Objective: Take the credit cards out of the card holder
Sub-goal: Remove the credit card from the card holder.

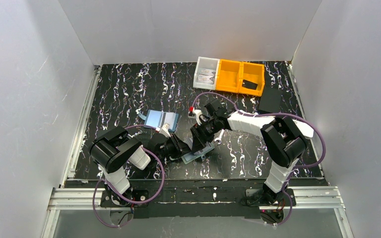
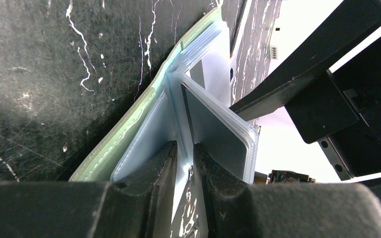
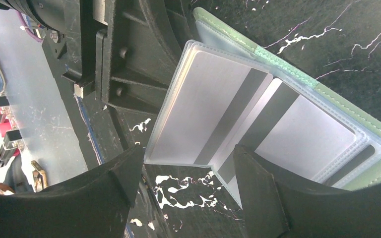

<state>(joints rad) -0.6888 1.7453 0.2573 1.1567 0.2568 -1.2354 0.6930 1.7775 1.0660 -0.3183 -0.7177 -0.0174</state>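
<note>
The sage-green card holder point(image 1: 200, 154) lies open on the mat between both arms. My left gripper point(image 2: 184, 146) is part open around one of its clear inner sleeves point(image 2: 218, 130), with that leaf upright off the green cover point(image 2: 129, 130). In the right wrist view the sleeves fan open, each showing a grey credit card with a dark stripe point(image 3: 206, 106), and another such card point(image 3: 305, 134) rests against the green cover point(image 3: 349, 106). My right gripper point(image 3: 188, 159) hangs open with the raised leaf's free edge between its fingers.
A light-blue flat rectangle point(image 1: 161, 120) lies behind the left gripper. At the back stand a white bin point(image 1: 206, 73) and orange bins point(image 1: 240, 77), with a black box point(image 1: 270, 101) to their right. White walls enclose the mat.
</note>
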